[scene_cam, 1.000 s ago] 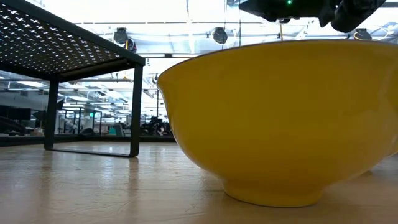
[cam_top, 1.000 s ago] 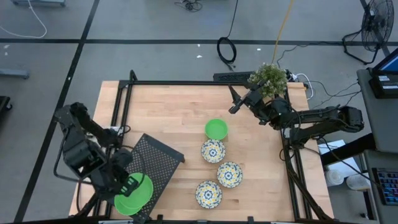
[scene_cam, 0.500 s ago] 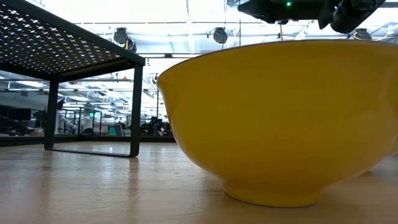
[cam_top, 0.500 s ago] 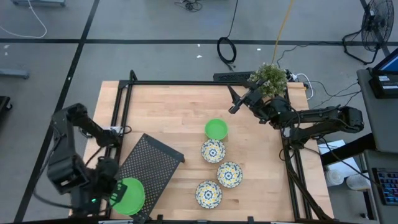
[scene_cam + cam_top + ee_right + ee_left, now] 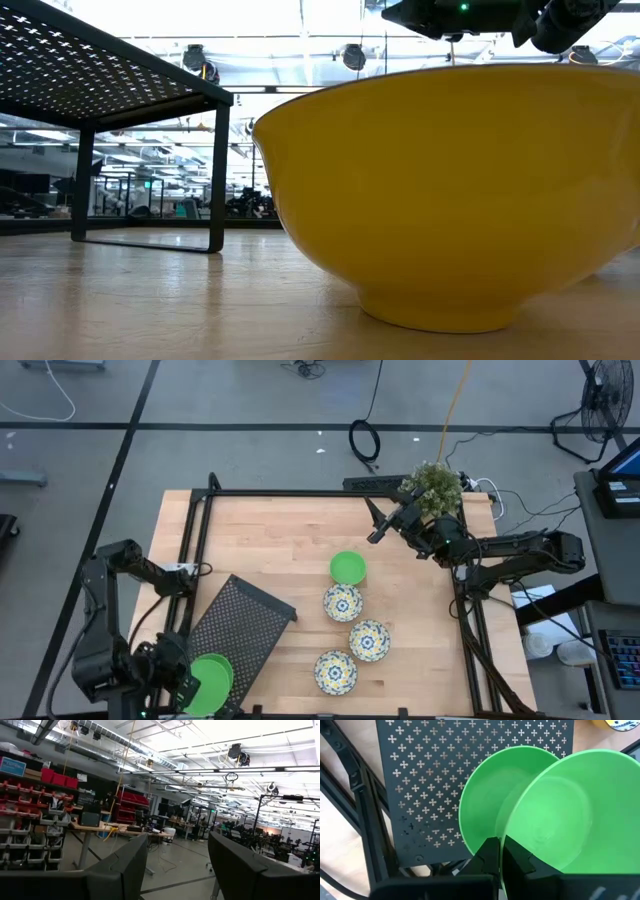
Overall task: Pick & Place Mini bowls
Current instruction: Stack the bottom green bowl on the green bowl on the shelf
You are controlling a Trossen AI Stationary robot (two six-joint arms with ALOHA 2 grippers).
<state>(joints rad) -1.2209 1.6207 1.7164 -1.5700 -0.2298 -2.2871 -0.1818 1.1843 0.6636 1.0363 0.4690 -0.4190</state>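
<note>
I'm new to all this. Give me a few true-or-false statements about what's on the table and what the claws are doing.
1. The left claw grips a green bowl. True.
2. Three patterned bowls sit on the table. True.
3. The right claw holds a bowl. False: it is open and empty, raised over the table's far side.
4. Every green bowl is in the tray. False: one sits on the bare table.

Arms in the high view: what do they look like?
Both arms are black and jointed, the links bulky. The left arm has cables by its base. The right arm ends in a tool with two slim dark fingers; a green light glows on it in the low view.
</note>
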